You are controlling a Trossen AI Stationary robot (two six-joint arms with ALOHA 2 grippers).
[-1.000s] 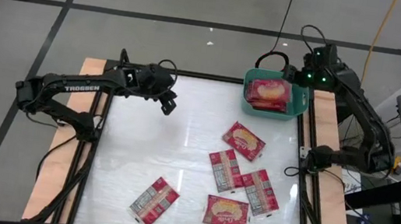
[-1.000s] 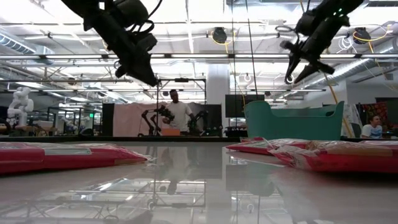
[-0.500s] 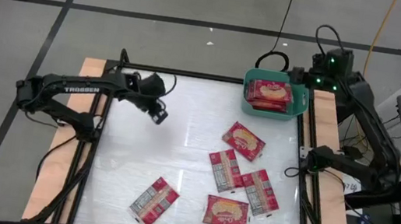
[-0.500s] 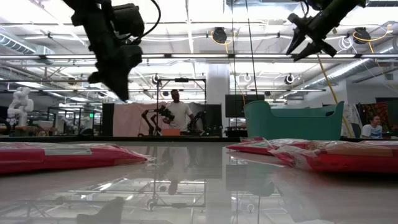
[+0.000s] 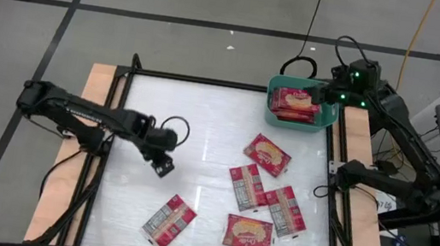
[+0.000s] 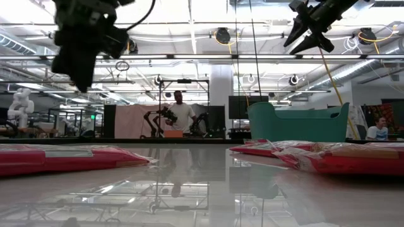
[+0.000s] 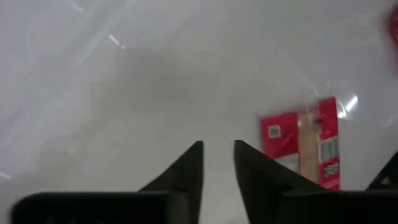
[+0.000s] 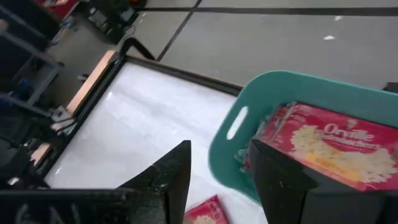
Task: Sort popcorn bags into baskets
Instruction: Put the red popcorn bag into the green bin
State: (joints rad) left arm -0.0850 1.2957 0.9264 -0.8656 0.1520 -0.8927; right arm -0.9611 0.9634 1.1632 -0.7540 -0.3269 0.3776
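Note:
Several red popcorn bags lie flat on the white table: one (image 5: 267, 154) toward the far right, others (image 5: 246, 186), (image 5: 285, 210), (image 5: 249, 232) close together, and one (image 5: 170, 219) lying grey back up near the front. More bags (image 5: 295, 103) lie in the teal basket (image 5: 328, 123) at the far right corner. My left gripper (image 5: 164, 167) hangs over bare table left of centre, pointing down, slightly open and empty; the back-up bag (image 7: 305, 149) shows beyond its fingers (image 7: 186, 168). My right gripper (image 8: 217, 155) is open and empty, high beside the basket (image 8: 231, 134).
A black frame (image 5: 209, 81) runs around the table, with wooden strips (image 5: 68, 162) at both sides. The table's left half is bare white surface except for the back-up bag near the front. In the low view, people and other robot arms (image 6: 177, 116) stand in the room far behind the table.
My left gripper has swung from the table's far left area toward the near edge and tipped from a slant into pointing down. My right gripper has risen higher above the basket. The bags have kept still.

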